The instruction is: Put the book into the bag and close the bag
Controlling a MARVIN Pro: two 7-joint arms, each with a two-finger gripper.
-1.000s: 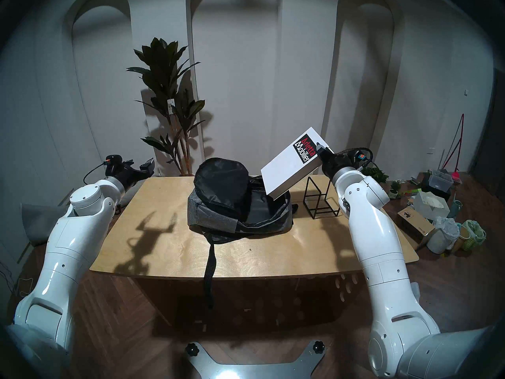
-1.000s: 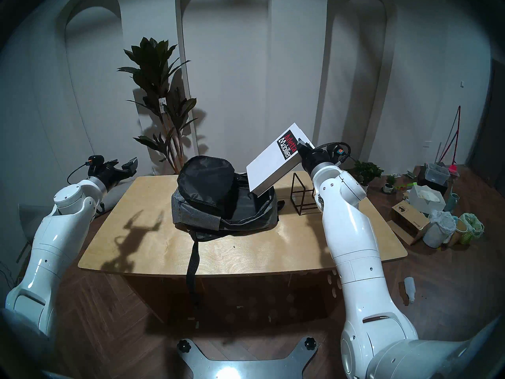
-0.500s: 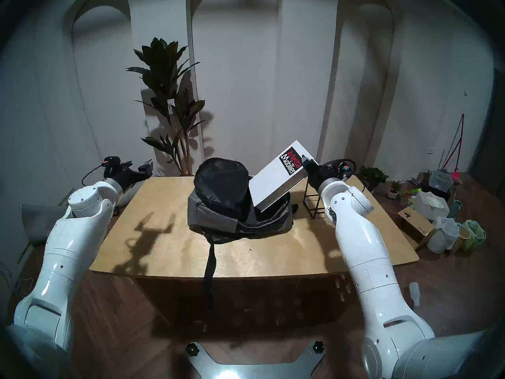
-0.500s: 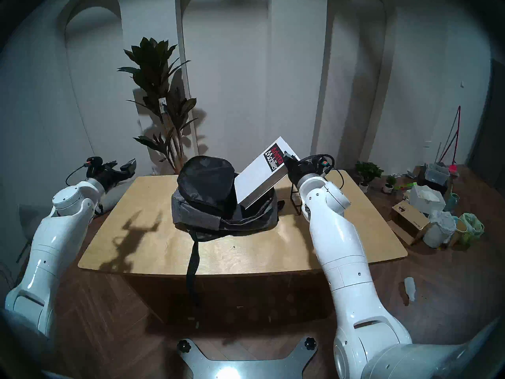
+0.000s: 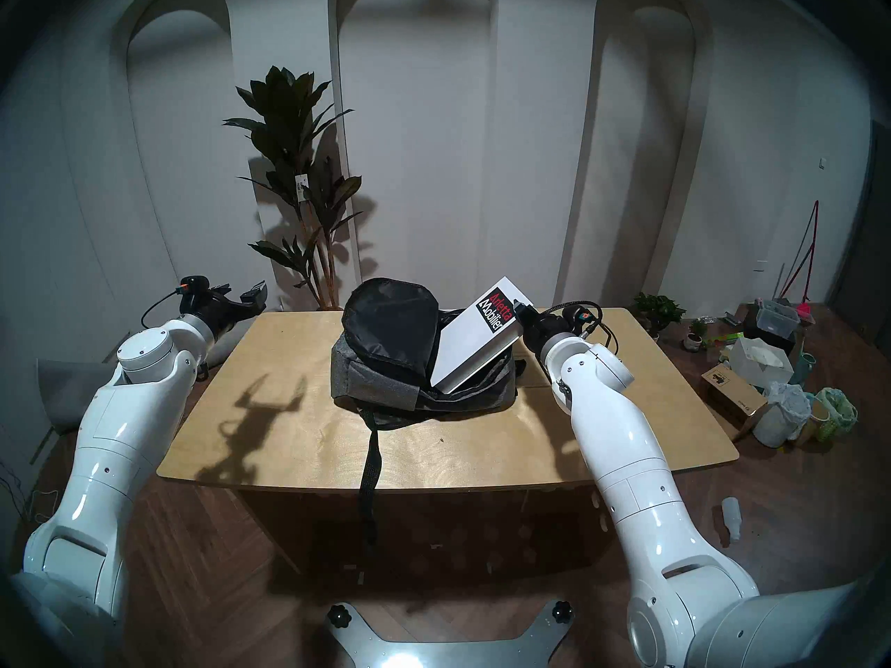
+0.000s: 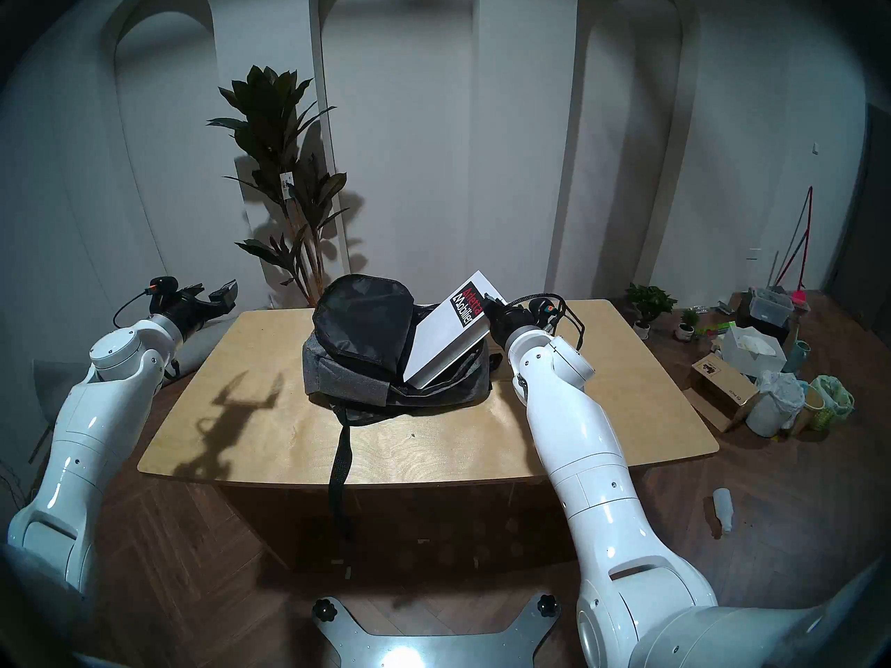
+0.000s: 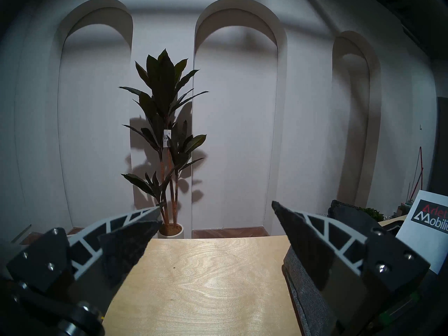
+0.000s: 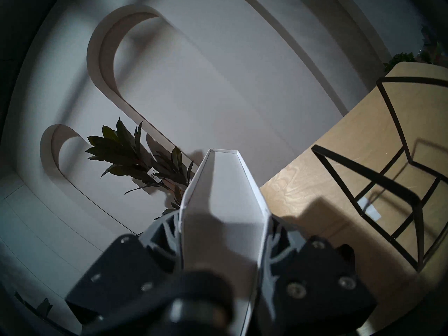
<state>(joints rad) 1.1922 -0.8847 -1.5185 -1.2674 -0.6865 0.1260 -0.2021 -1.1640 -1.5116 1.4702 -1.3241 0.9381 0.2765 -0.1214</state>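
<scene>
- The tabletop (image 5: 448, 440) is pale plywood with rounded corners, on a wooden base.
- The bag (image 5: 381, 382) lies near its middle, toward the far edge, flap thrown open and black lining showing.
- A black strap (image 5: 370, 464) runs from the bag across the wood and hangs over the near edge.
- A black wire rack (image 8: 378, 173) stands on the right part, seen in the right wrist view.
- Arm shadows fall on the left part.

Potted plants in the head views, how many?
3: the tall plant behind the table's far edge, plus a leafy one and a tiny one on the floor, right. Clutter may hide more.
</scene>
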